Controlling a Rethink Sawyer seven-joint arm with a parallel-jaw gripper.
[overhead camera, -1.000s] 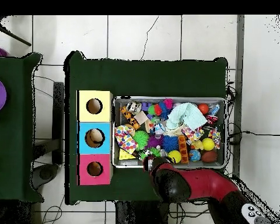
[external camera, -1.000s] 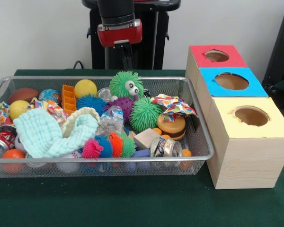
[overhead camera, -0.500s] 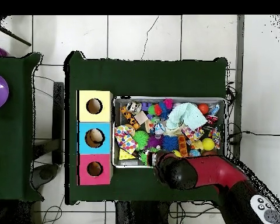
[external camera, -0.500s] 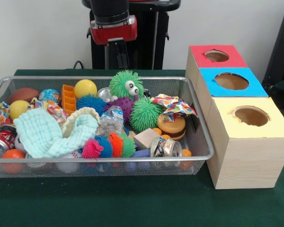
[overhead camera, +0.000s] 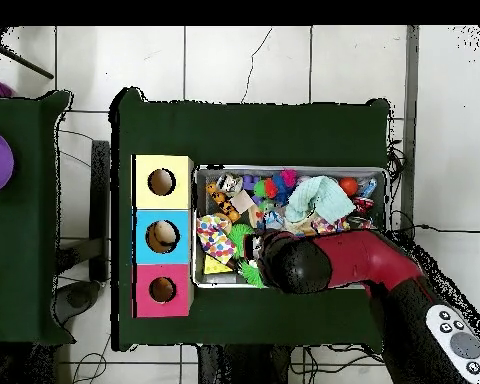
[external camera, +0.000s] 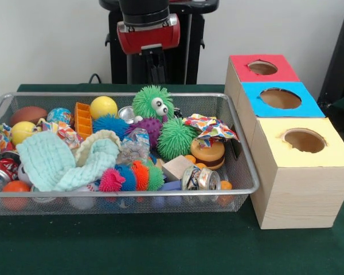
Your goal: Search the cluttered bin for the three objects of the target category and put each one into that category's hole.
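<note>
The robot's gripper (external camera: pixel 155 64) hangs above the far side of the cluttered bin (external camera: pixel 241 191), its grip unreadable and nothing visibly carried. The wire basket, packed with toys, sits on the dark green table (external camera: pixel 160 246) just beside the red, blue and yellow boxes (external camera: pixel 286 143); sorting appears barely begun, though something may lie in the blue hole (overhead camera: pixel 162 236). White tiled floor (overhead camera: pixel 244 60) surrounds the table.

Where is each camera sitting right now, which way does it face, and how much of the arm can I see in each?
Front view: across the table, facing the pedestal; it looks over the wire basket and three boxes; only the arm's red and black end hangs at the top.
Overhead view: above, looking straight down, robot's base at the bottom; the arm covers the basket's near half.
Shared: basket, boxes, green table, turned half round between them.
</note>
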